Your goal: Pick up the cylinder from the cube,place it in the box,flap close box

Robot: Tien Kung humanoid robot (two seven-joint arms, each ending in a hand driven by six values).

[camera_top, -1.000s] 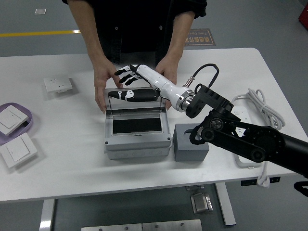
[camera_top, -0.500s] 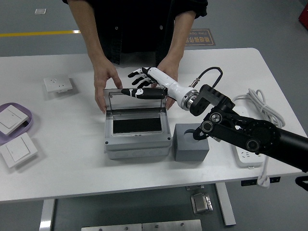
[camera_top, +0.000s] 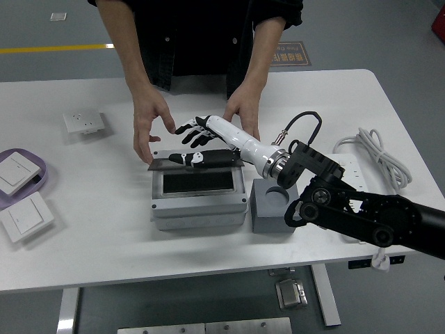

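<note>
A grey box [camera_top: 199,202] stands at the table's middle with its clear flap lid [camera_top: 197,161] tilted about halfway down, still open. My right hand [camera_top: 197,136] lies on top of the lid with its fingers spread, pressing on it, holding nothing. A grey cube [camera_top: 275,207] with a round recess stands right of the box; no cylinder shows on it. The box's inside looks dark and the cylinder is not visible. A person's hands [camera_top: 148,124] hover near the box. My left arm is out of view.
A purple tray [camera_top: 35,182] with a white switch sits at the left edge, with another switch plate [camera_top: 26,217] in front of it. A white socket plate [camera_top: 84,122] lies at the back left. A white power strip with cable [camera_top: 372,156] lies at the right.
The lid has swung down from upright to about halfway closed. My right hand has followed it down and forward. The person's hands have let go of the lid.
</note>
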